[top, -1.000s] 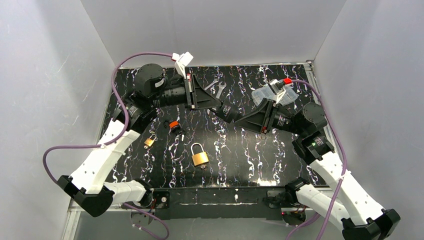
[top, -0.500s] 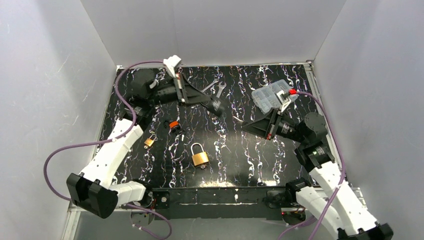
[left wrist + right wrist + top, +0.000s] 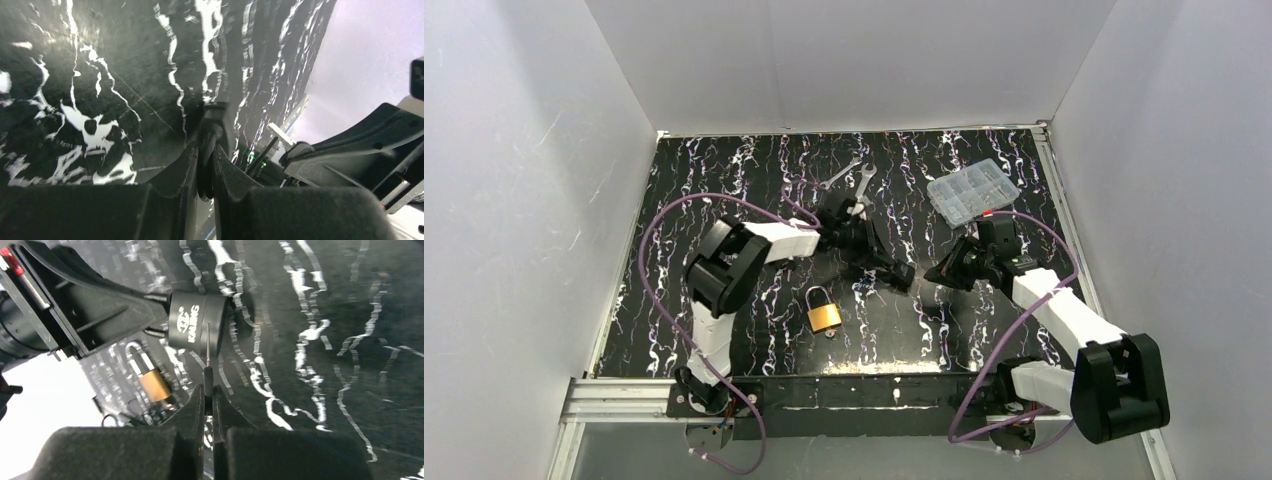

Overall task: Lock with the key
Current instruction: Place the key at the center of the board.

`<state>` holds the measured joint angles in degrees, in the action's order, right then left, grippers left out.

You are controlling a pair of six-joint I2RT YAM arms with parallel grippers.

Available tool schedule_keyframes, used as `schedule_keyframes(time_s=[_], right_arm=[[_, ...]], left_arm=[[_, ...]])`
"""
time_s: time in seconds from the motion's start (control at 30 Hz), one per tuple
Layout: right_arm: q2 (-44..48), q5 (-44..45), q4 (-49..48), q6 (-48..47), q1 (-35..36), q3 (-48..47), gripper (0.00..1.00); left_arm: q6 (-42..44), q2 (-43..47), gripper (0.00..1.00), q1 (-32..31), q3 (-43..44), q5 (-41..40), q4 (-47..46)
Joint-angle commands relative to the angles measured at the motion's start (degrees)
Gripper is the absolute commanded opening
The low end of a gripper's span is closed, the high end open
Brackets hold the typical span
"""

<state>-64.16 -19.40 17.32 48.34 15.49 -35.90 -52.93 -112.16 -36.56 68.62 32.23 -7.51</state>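
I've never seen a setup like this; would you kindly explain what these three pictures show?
Two white-and-black robot arms, left and right, are bolted at the near edge of a black, white-veined tabletop. The wide picture looks down from above; the other two come from cameras on each wrist, looking along that arm's pincer. On the surface lie a brass padlock, two silver spanners and a clear plastic compartment box. The left pincer is shut on a black rounded piece with white lettering; I cannot identify it. The right pincer is shut too; a thin sliver lines up with its tips, but a grip isn't clear.
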Motion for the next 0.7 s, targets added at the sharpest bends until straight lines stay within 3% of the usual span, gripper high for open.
schedule_keyframes(time_s=[0.0, 0.13, 0.2, 0.23, 0.43, 0.47, 0.67], right_arm=[[-3.9, 7.8, 0.2, -2.2, -0.1, -2.9, 0.03], [-8.9, 9.0, -1.4, -2.1, -0.1, -3.7, 0.05], [-10.7, 9.2, -2.0, -2.3, 0.0, -4.2, 0.08], [-11.5, 9.3, -2.3, -2.3, 0.0, -4.4, 0.11], [-13.1, 8.2, -1.9, -3.1, 0.0, -5.6, 0.42], [-12.5, 8.1, -1.5, -3.3, 0.0, -5.9, 0.46], [-7.4, 12.1, 4.3, -5.1, 2.3, -8.2, 0.58]], left_arm=[[-0.4, -3.9, 0.00, -1.3, 4.7, 1.2, -2.5], [0.6, -6.6, 0.00, -1.4, 6.0, 1.2, -0.7], [1.2, -6.6, 0.06, -1.4, 6.1, 0.6, 1.2], [1.9, -6.4, 0.14, -1.4, 6.3, 0.0, 2.8], [9.0, -4.1, 0.93, -1.4, 9.5, -4.8, 16.9], [10.1, -3.6, 0.98, -1.4, 10.4, -5.9, 19.3], [16.3, 4.3, 0.98, -1.4, 14.9, -16.1, 31.8]])
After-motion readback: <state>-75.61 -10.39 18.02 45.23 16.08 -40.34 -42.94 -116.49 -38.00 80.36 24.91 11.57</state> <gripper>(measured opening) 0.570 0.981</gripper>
